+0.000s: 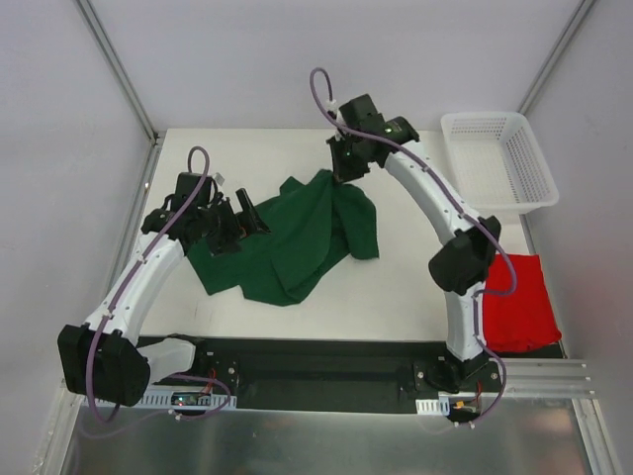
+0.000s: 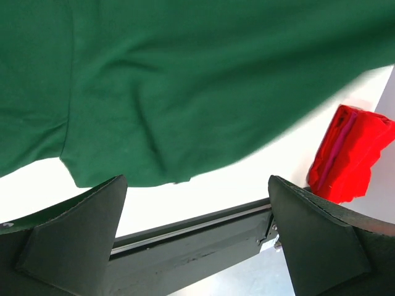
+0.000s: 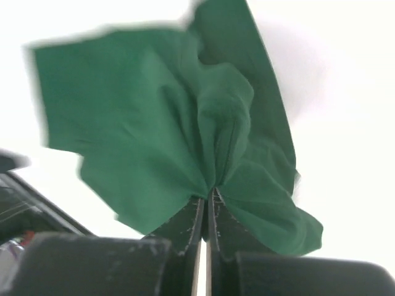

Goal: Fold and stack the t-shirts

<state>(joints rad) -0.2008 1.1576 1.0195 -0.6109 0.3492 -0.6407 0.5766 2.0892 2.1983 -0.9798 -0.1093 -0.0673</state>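
Note:
A dark green t-shirt [image 1: 297, 237] lies crumpled on the white table, one corner pulled up toward the back. My right gripper [image 1: 341, 176] is shut on that raised corner; in the right wrist view the green t-shirt [image 3: 173, 142] fans out from the pinched fingertips of the right gripper [image 3: 207, 196]. My left gripper [image 1: 239, 220] hovers open over the shirt's left side; in the left wrist view the left gripper [image 2: 197, 185] holds nothing, with the green t-shirt [image 2: 185, 80] spread below. A folded red t-shirt [image 1: 519, 302] sits at the near right, the same red t-shirt [image 2: 349, 154] showing in the left wrist view.
A white plastic basket [image 1: 499, 158] stands at the back right corner. A black rail [image 1: 316, 361] runs along the near table edge between the arm bases. Aluminium frame posts border the table on both sides.

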